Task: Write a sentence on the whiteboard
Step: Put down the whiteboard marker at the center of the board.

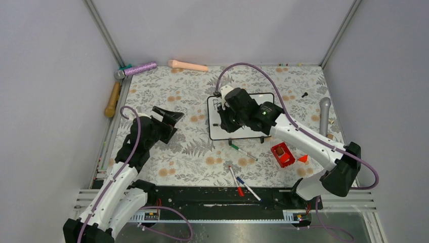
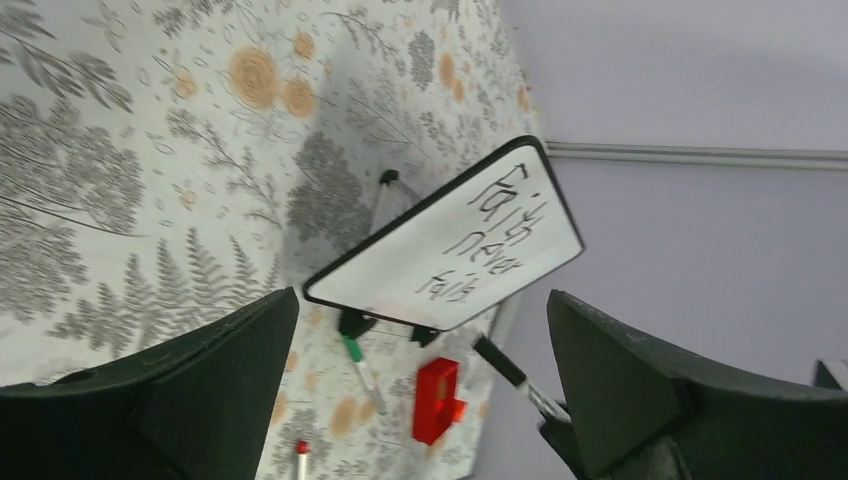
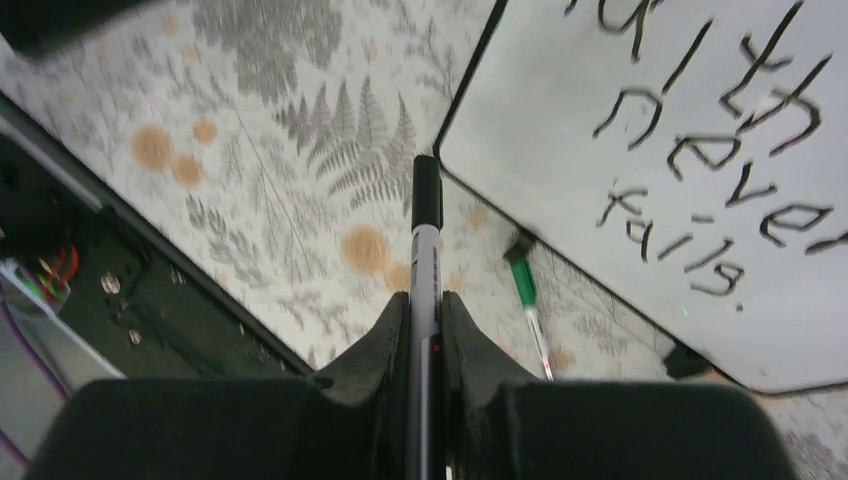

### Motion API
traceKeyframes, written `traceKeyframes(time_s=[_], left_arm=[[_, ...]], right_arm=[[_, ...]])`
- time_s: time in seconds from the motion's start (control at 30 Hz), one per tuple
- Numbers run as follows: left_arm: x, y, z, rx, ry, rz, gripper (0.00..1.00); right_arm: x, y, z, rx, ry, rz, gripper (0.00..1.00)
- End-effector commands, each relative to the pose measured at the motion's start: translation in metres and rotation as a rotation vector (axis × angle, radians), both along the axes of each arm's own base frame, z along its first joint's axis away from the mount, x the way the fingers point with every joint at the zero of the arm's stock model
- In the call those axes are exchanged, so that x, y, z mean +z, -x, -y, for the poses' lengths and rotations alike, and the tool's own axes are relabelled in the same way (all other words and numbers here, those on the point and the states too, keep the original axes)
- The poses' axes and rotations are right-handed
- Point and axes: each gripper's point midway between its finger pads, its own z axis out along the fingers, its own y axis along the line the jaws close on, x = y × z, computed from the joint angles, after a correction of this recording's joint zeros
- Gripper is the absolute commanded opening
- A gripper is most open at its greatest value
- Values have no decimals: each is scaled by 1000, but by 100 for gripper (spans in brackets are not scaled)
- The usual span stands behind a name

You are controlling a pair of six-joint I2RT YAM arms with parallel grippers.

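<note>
1. The whiteboard [image 1: 216, 129] stands on the floral cloth [image 1: 192, 152], right of centre and towards the far side, propped up on its small black feet
2. The sentence [image 2: 490, 235] reads "Faith never fails." in three black handwritten lines, filling much of the board
3. The right gripper [image 1: 230, 119] hangs over the whiteboard's left half, its fingers clenched on a black-ended marker [image 3: 425, 250]
4. In the right wrist view the marker's black end lies over the cloth, just beside the board's edge; whether it touches anything cannot be told
5. The left gripper [image 1: 169, 119] hovers left of the board, well apart from it, jaws spread wide and grasping nothing
6. A green marker [image 1: 243, 151] lies on the cloth just near of the board, and a red box [image 1: 282, 154] sits to its right
</note>
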Motion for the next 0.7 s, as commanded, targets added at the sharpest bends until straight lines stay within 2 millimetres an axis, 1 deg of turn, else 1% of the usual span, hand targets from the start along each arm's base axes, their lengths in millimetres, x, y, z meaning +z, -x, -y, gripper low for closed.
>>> traceKeyframes(time_s=[0.0,0.03,0.13,0.27,0.33,0.5,0.57,0.67], left_arm=[[-15,5,-11,-69,-212,57,97],[-17,4,-13,-75,-236,68,97],[-20,2,-16,-83,-284,96,97],[-17,1,-21,-58,-301,136,98],[-17,1,-26,-33,-319,145,98],[-19,2,-50,73,-380,137,97],[-20,3,-55,101,-385,139,97],[-23,5,-59,126,-378,141,96]], right_arm=[[-14,64,43,174,294,-196,0],[-17,70,49,191,371,-211,0],[-25,76,56,207,547,-218,0],[-40,74,45,202,571,-218,0],[-53,71,40,180,588,-221,0],[-98,64,32,171,750,-225,0],[-116,63,25,174,746,-232,0],[-139,63,20,167,736,-243,0]])
